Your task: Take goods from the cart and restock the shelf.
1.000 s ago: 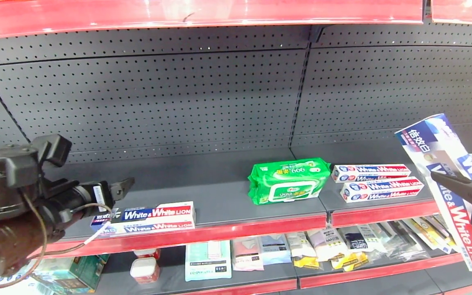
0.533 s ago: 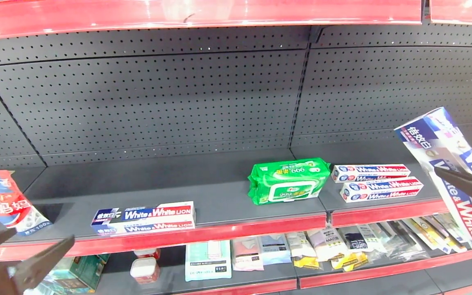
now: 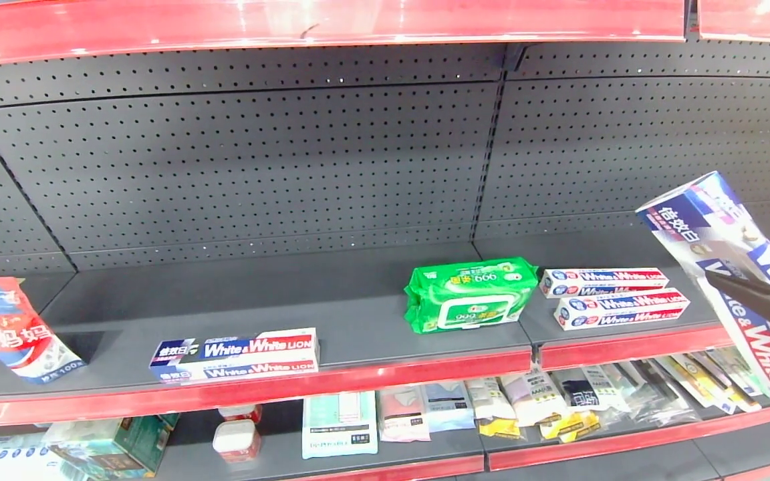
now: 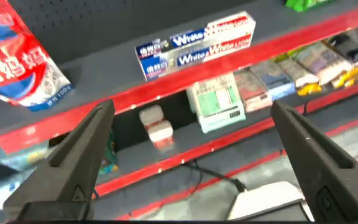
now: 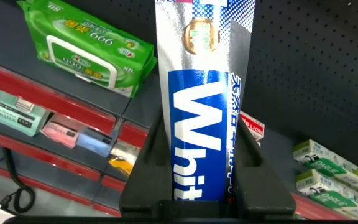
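**Right Gripper Holding a Toothpaste Box at the Shelf**

Nearest to us, the right gripper [image 5: 197,165] is clamped on a long white, blue and red cardboard toothpaste box [image 3: 709,234]. Its dark fingers [image 5: 149,158] press the two long sides of the box. We see the box held tilted in the air at the right end of the dark grey metal shelf [image 3: 278,300], which has a red front strip. The left gripper [image 4: 191,109] has its jaws spread wide with nothing between them, and it faces that red strip.

At the front edge of the shelf a second toothpaste box [image 3: 234,354] lies flat, lengthwise along the edge. To its left a red and blue plastic pouch [image 3: 7,331] stands leaning. Farther back and to the right lies a green plastic pack of wet wipes [image 3: 468,294]. Just beside it, two more toothpaste boxes [image 3: 622,308] lie parallel, one behind the other. Behind everything stands the perforated grey back panel [image 3: 258,167]. The lower shelf [image 3: 188,437] carries small flat packets [image 3: 425,407].
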Robot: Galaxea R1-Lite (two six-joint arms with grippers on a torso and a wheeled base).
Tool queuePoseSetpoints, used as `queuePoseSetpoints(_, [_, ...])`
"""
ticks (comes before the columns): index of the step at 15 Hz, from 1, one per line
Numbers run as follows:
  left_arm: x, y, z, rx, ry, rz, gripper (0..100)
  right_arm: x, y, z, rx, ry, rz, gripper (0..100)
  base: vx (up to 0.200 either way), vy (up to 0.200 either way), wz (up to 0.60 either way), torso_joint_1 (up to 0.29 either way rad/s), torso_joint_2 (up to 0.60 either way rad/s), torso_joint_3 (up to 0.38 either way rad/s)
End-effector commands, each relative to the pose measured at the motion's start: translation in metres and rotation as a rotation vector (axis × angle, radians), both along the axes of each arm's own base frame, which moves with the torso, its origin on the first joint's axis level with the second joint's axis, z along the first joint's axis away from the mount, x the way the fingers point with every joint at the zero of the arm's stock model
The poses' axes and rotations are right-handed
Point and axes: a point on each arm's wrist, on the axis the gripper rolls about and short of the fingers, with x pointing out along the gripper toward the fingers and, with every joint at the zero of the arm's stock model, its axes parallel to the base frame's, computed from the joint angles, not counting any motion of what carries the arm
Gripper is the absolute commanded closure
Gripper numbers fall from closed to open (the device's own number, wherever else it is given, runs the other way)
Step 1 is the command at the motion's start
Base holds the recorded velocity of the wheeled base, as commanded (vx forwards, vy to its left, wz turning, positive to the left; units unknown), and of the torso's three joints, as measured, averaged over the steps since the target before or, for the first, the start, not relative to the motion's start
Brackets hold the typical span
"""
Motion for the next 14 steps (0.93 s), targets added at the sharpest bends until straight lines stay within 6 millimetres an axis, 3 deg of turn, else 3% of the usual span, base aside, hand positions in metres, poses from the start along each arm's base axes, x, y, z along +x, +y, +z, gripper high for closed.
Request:
queuePoseSetpoints(1, [-0.012,0.004,-0.009,-0.026,-0.08,0.0,0,0.002,0.0,0.001,0.001,0.0,0.002,100,0.0,0.0,0.0,0.0,0.0,0.0])
queuePoseSetpoints(7, [-0.012,0.004,-0.018,-0.022,-0.082,0.008,0,0.002,0.001,0.0,-0.003,0.003,0.002,100,0.0,0.0,0.0,0.0,0.0,0.0])
queuePoseSetpoints(14, [-0.013,0.004,-0.027,-0.022,-0.085,0.014,0,0.002,0.001,-0.002,-0.005,0.012,0.003,100,0.0,0.0,0.6,0.007,0.0,0.004])
